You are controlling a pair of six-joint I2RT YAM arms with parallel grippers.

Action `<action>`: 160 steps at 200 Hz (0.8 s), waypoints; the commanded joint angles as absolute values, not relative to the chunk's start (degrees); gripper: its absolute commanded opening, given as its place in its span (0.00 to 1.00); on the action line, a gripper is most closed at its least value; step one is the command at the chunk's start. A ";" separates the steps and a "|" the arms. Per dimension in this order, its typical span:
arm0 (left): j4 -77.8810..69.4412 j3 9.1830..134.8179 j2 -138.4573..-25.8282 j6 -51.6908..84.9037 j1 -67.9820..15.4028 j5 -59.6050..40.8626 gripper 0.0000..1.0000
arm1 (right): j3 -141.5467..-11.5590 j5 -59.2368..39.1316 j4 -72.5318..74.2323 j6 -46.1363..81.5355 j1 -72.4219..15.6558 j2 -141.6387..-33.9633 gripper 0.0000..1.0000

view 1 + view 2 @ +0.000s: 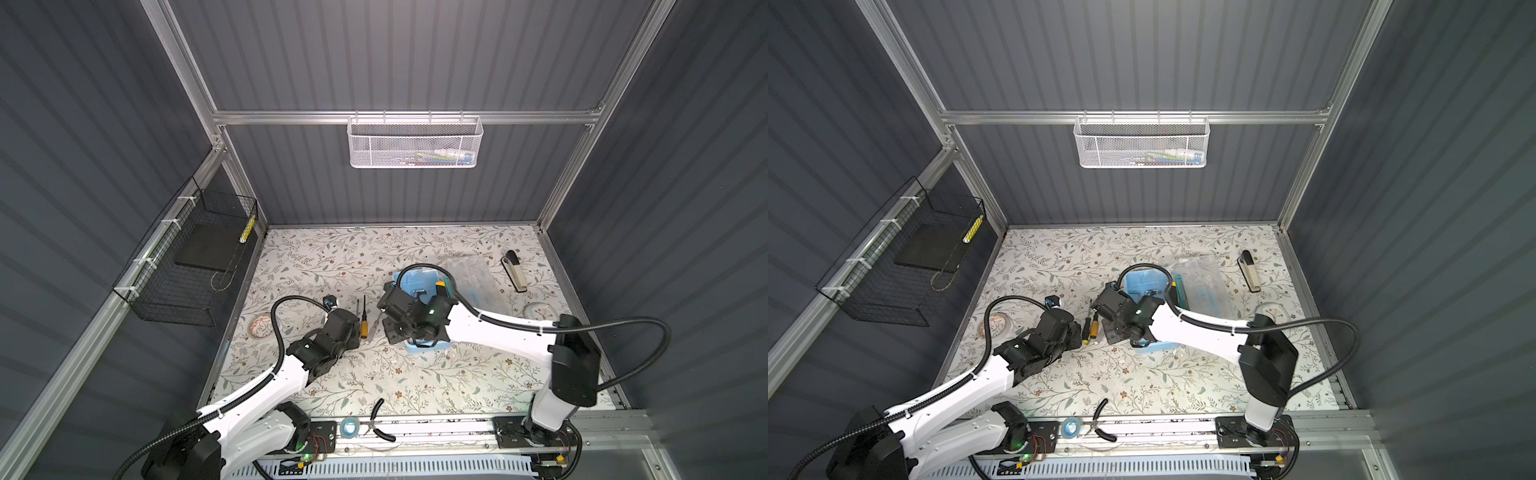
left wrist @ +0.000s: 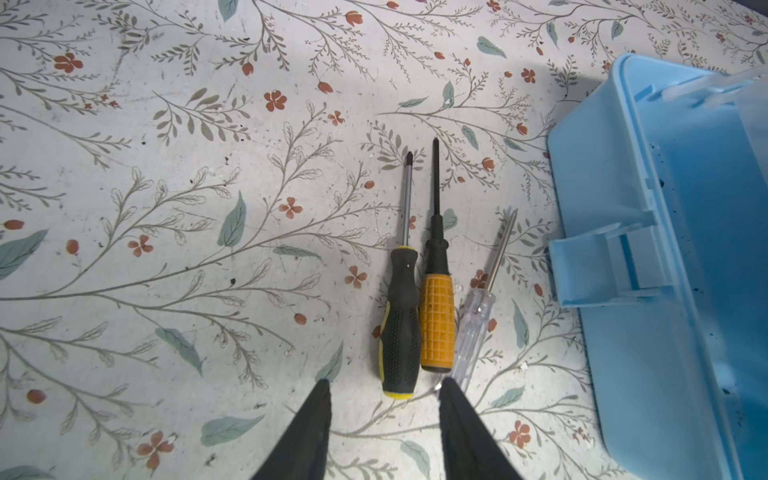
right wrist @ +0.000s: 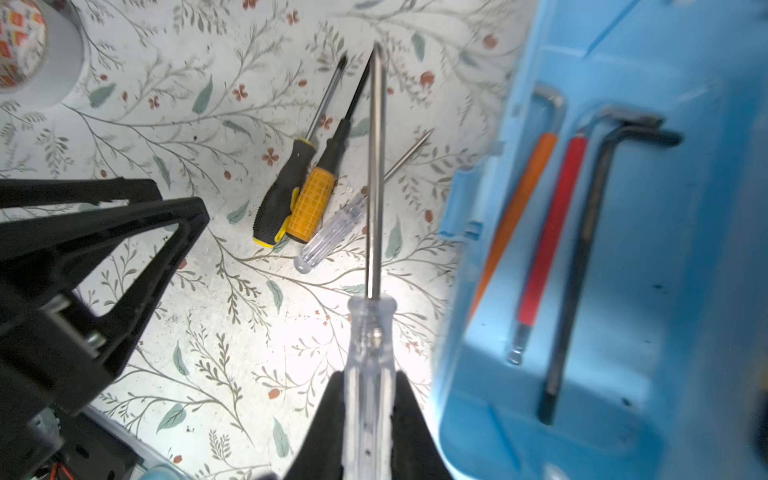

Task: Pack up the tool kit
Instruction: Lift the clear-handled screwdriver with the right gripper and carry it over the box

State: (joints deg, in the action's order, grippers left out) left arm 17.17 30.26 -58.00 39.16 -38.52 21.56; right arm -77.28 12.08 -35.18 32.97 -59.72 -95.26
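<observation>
Across my flowered counter, a white mesh basket hangs on the back rail, holding what may be small packets. On my left, a black wire basket carries a dark slab.

The clear screwdriver between the right jaws has a see-through plastic handle, smooth and shiny, and a bright metal rod. Both pairs of jaws look like black plastic, not shiny.

Three more lie just in front of the left jaws. The black screwdriver has a dull, bumpy grip that looks like rubber. The orange screwdriver has a plastic handle with little squares pressed in, and a dark, dull rod. The small clear screwdriver is see-through plastic with a shiny metal rod.

Beside the right jaws, the box is smooth blue plastic with dark specks. Inside it, the orange key and red key have smooth coloured sleeves over shiny metal. The black key is dull, dark metal.

The table has a flat flower print, dull and a bit scuffed.
</observation>
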 commanded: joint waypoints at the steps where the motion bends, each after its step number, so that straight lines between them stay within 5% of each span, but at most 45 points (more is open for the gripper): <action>1: 18.26 31.06 -57.44 38.58 -38.13 21.49 0.44 | -74.76 18.35 -42.27 27.77 -54.67 -87.82 0.00; 66: 16.33 31.06 -59.41 38.26 -38.06 20.66 0.44 | -67.77 19.63 -44.96 14.90 -33.78 -76.80 0.00; 160: 18.64 32.21 -58.60 37.75 -38.11 21.25 0.45 | -66.54 19.77 -42.80 13.83 -31.15 -84.24 0.00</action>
State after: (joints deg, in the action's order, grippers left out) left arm 16.95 30.37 -59.70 39.11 -38.52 20.91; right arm -67.16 18.68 -42.87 13.85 -31.53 -83.13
